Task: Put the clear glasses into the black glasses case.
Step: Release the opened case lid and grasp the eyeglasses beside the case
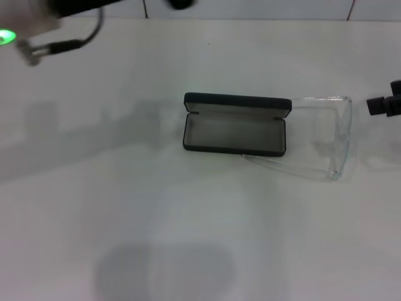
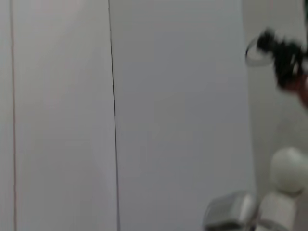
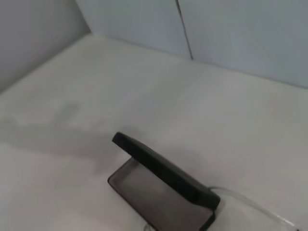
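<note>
The black glasses case (image 1: pixel 235 133) lies open in the middle of the white table, its lid standing up along the far side and its grey lining empty. The clear glasses (image 1: pixel 341 135) rest on the table just right of the case, lens to the right, one thin arm running along the case's near edge. My right gripper (image 1: pixel 383 105) is at the right edge of the head view, a short way right of the glasses and apart from them. The right wrist view shows the case (image 3: pixel 163 187) and part of the glasses (image 3: pixel 255 204). My left arm (image 1: pixel 37 41) is raised at the far left.
A tiled wall (image 1: pixel 250 7) runs along the table's far edge. The left wrist view shows only wall panels (image 2: pixel 168 115) and parts of the robot's body (image 2: pixel 288 166).
</note>
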You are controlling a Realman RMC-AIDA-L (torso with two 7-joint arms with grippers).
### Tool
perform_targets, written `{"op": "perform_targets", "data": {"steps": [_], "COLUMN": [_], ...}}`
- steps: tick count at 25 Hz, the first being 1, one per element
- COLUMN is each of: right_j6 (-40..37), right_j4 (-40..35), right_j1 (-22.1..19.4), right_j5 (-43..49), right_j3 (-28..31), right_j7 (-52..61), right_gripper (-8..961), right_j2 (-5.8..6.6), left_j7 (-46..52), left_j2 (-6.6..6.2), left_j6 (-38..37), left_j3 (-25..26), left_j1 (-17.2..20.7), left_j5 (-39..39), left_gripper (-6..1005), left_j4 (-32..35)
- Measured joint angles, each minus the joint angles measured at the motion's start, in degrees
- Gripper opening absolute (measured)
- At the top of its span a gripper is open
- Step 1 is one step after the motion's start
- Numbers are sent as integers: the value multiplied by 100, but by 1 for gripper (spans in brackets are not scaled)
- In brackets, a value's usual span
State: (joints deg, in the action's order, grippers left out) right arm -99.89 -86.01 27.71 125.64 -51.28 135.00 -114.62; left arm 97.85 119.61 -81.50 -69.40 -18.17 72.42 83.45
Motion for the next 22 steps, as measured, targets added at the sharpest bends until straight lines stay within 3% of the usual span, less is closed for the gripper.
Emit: {"op": "perform_targets", "data": {"steps": [6,10,14,19,20,21,22], "right_j6": [-136,-190,-200,-77,-28,59,203], "right_j4": [-400,-483,-292,925,1099,1324,1652], "right_j1": [356,815,1590,2285,2333,2379,2458], "right_j5": [861,1612,2499,3021,3014,2992,2972], "right_j3": [-434,-762,-1203,-1071,-1025,-991,-935], "right_j7": [775,1542,2490,2793,2796,2797,2797], "right_gripper": [775,769,762,753,751,749,748], "right_j2": [-6,-7,-23,-163,-164,-165,-165], "left_j7": [-283,-686,-821,-843,-899,-1030,-1030], "left_j2": [-34,-32,-45,-227,-307,-480,-480], "left_j6": [-850,-1036,-1284,-1396,-1397,-1398,-1398], "left_j3": [843,1133,1606,1913,1889,1771,1771], "left_j1": [-302,-271,-297,-476,-534,-641,-641], "left_j5": [-198,-199,-340,-379,-400,-511,-511], "left_gripper": [409,357,354,350,349,348,348], "left_j4": [-1364,-1850,-2270,-2681,-2803,-3064,-3064]}}
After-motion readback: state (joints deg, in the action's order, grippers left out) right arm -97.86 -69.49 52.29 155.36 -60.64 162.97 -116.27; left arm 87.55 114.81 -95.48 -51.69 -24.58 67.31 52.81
